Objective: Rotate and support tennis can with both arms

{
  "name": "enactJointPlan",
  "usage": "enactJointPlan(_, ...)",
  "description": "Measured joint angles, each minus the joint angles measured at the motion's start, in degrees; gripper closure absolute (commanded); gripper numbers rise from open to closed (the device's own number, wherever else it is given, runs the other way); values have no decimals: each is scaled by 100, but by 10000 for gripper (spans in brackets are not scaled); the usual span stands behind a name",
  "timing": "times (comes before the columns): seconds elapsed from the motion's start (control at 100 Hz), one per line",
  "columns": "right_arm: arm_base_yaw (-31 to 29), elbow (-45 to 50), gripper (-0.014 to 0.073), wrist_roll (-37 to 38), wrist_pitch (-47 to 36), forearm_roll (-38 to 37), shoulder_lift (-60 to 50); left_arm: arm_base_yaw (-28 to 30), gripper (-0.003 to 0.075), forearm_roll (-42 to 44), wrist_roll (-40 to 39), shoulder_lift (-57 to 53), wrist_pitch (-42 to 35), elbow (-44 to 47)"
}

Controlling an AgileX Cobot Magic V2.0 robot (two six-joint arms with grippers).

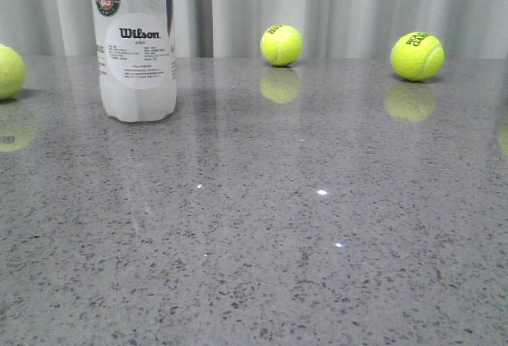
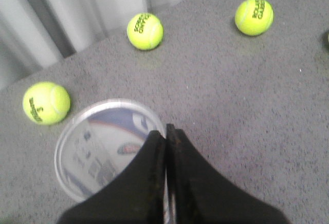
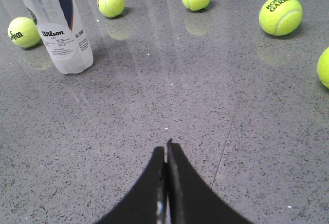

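Note:
The tennis can (image 1: 135,44) stands upright at the far left of the table, its white Wilson label and round red-green badge facing the front view. Its top runs out of that view. The left wrist view looks down at a slant on its round clear top (image 2: 105,142). My left gripper (image 2: 165,131) is shut and empty, its tips over the rim of the can's top; I cannot tell if they touch it. My right gripper (image 3: 166,149) is shut and empty above bare table, well away from the can (image 3: 59,26). Neither arm shows in the front view.
Yellow-green tennis balls lie on the grey speckled table (image 1: 317,243): one at the left edge (image 1: 8,72), one at the back middle (image 1: 281,45), one at the back right (image 1: 417,55). A pale curtain (image 1: 333,5) hangs behind. Another ball (image 3: 325,67) sits at the right wrist view's edge.

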Motion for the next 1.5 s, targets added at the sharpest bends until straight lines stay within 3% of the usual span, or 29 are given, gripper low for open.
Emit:
enactJointPlan(0.52,0,0,659,0,0,0,0,0,741,-99,0,-2433,-1995,3201)
enactJointPlan(0.77,0,0,659,0,0,0,0,0,741,-112,0,-3502,-2229,4324)
enactJointPlan(1.0,0,0,659,0,0,0,0,0,741,-56,0,-4187,-1910,5066)
enactJointPlan(1.5,0,0,659,0,0,0,0,13,741,-56,0,-5697,-4035,7294)
